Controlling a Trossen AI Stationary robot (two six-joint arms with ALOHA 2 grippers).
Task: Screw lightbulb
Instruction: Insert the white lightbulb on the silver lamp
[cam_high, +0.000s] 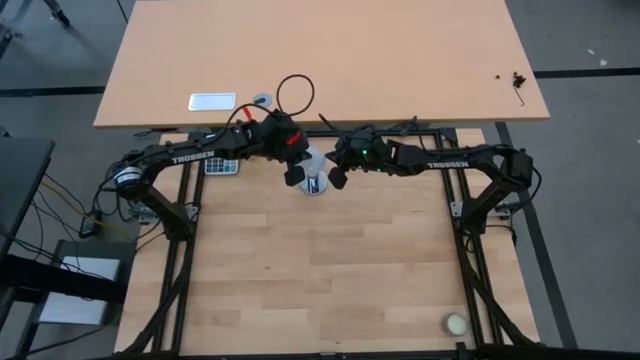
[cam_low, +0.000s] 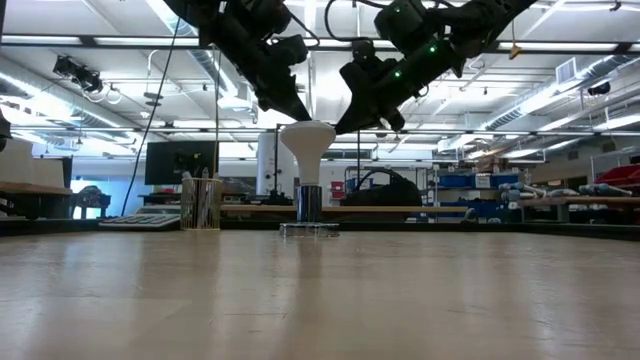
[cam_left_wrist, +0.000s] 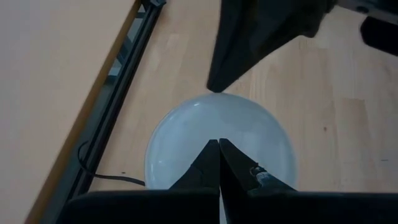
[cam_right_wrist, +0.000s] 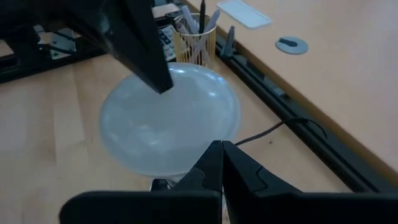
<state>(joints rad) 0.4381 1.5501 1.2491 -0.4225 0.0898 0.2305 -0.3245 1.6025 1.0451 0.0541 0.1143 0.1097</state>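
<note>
The white frosted lightbulb (cam_low: 308, 142) stands upright, its grey base in the silver socket (cam_low: 309, 203), whose disc (cam_low: 309, 229) lies on the table near the far edge. The bulb also shows in the high view (cam_high: 313, 160). My left gripper (cam_low: 300, 116) is shut at the globe's upper left. My right gripper (cam_low: 343, 127) is shut at the globe's upper right. Each wrist view looks down on the globe past its own shut fingers, the left (cam_left_wrist: 218, 143) and the right (cam_right_wrist: 221, 145), with the other gripper's tip across the globe. My left gripper is shut, and its fingertips meet the globe's top near its left rim (cam_right_wrist: 171, 96). They slant down from the upper left. The bulb stays upright in the socket. My right gripper is shut, and its fingertips meet the globe's right rim (cam_left_wrist: 217, 99). They slant down from the upper right, opposite the left gripper.
A wire cup of pens (cam_low: 201, 203) and a calculator (cam_high: 222, 167) stand left of the socket. A small cream ball (cam_high: 456, 323) lies at the near right corner. A black frame rail with a cable (cam_left_wrist: 112, 106) runs along the table's far edge.
</note>
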